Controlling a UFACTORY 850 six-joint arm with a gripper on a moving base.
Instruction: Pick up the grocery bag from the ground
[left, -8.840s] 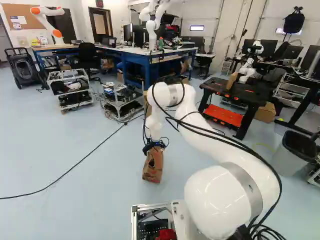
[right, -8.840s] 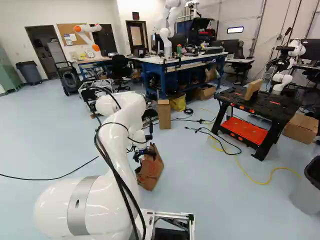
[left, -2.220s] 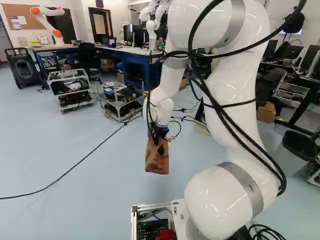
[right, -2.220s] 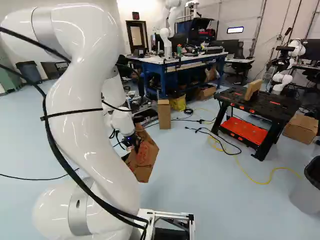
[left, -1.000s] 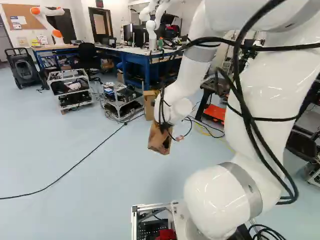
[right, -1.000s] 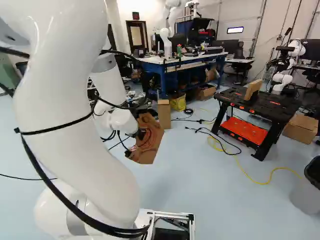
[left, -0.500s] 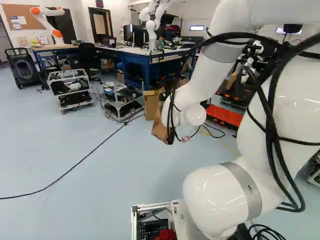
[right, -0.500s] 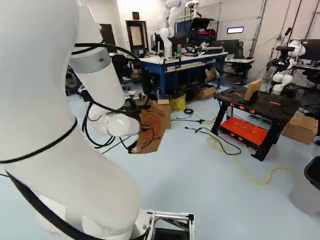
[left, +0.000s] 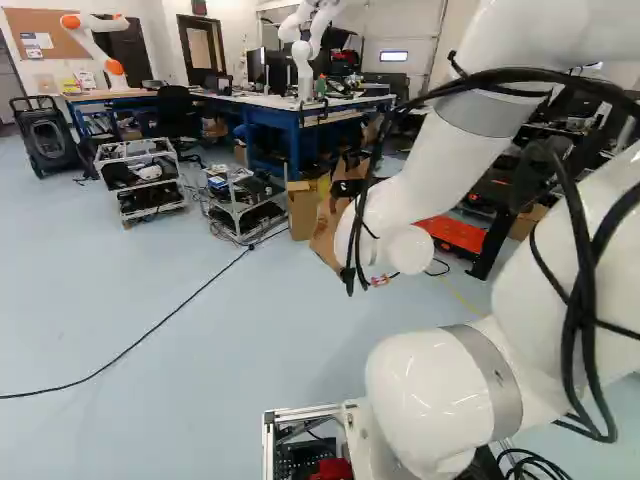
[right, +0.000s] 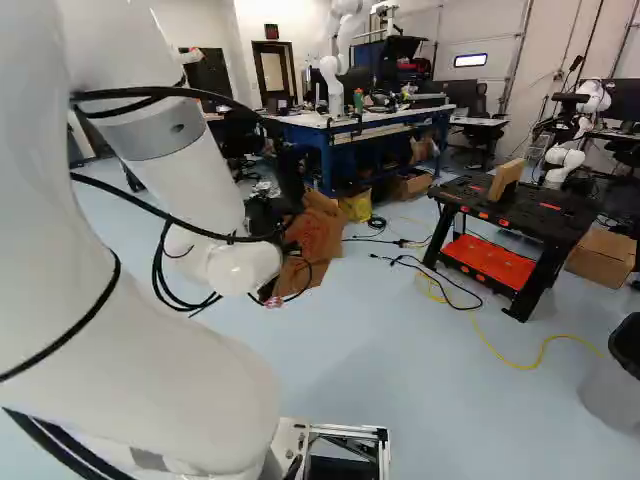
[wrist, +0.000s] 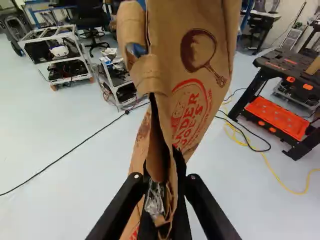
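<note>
Partly hidden by the white wrist, my gripper shows as a dark shape in the right base view; its fingertips are out of sight there. The brown paper grocery bag hangs tilted beyond the wrist, clear of the floor. In the left base view the bag shows beside the wrist, partly covered by it. The wrist view has the gripper shut on the bag's crumpled paper, a black finger on either side. Printed paper of the bag extends ahead of the fingers.
A cardboard box stands on the floor behind the bag. Metal racks are left of it. The black workbench with a red shelf stands to the right, cables on the floor before it. Another robot stands at the blue table.
The arm has risen and swung its elbow outward, carrying the gripped bag up and away from the base. The bag has tilted and is now more hidden by the wrist. The base has stayed still.
</note>
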